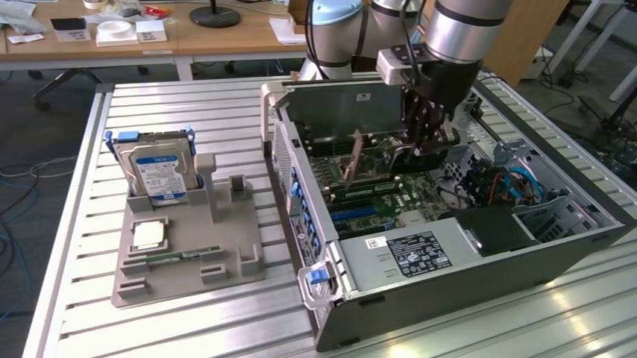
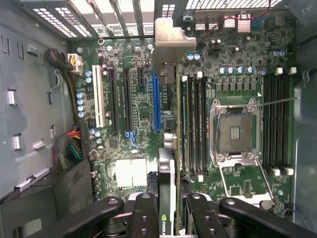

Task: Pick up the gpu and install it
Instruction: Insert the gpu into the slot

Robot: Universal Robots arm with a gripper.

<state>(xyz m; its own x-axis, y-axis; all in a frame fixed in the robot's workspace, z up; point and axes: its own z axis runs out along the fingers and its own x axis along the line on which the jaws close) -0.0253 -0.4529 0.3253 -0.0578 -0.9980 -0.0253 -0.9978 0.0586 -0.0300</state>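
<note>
Pick-up done, mid-install. Holding gpu point(image 2: 166, 171) pinched edge-on between jaws of gripper point(image 2: 171, 213), inside open computer case point(image 1: 448, 276). Hanging upright over motherboard point(image 2: 141, 119), just beside long blue slot point(image 2: 156, 101) and parallel to it, seemingly not seated. Metal bracket end past far end of blue slot. Probably calls for squaring card edge exactly over blue slot, kept vertical, no tilt.

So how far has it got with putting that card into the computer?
Done: the gpu is picked up, clamped in the gripper. In hand: it hangs edge-on inside the open case, over the motherboard beside the blue slot. Left: letting go, and perhaps seating; I can't tell whether it's pushed home.
</note>
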